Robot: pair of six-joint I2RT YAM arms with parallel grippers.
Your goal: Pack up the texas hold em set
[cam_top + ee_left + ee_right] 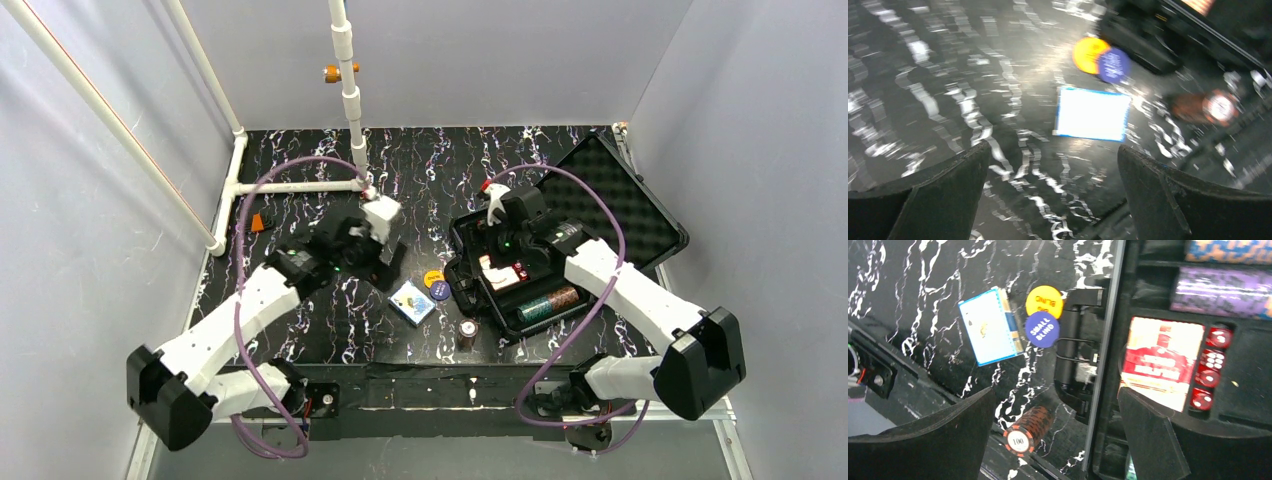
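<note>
The black case point(470, 262) lies open at the right, its foam-lined lid point(625, 200) tipped back. Inside it are a red deck point(1160, 362), red dice point(1210, 365) and chip stacks point(1223, 290). On the table left of the case lie a blue deck point(412, 302), a yellow button point(433, 279) overlapped by a blue button point(440, 291), and a loose chip stack point(467, 333) standing upright. My left gripper point(388, 264) hovers open just left of the blue deck point(1093, 114). My right gripper point(497, 248) hangs open over the case's left edge, above the loose chip stack point(1025, 432).
A white pipe frame point(350, 90) rises at the back centre, with a horizontal bar point(290, 187) along the back left. A small orange object point(262, 222) lies at the far left. Grey walls close in both sides.
</note>
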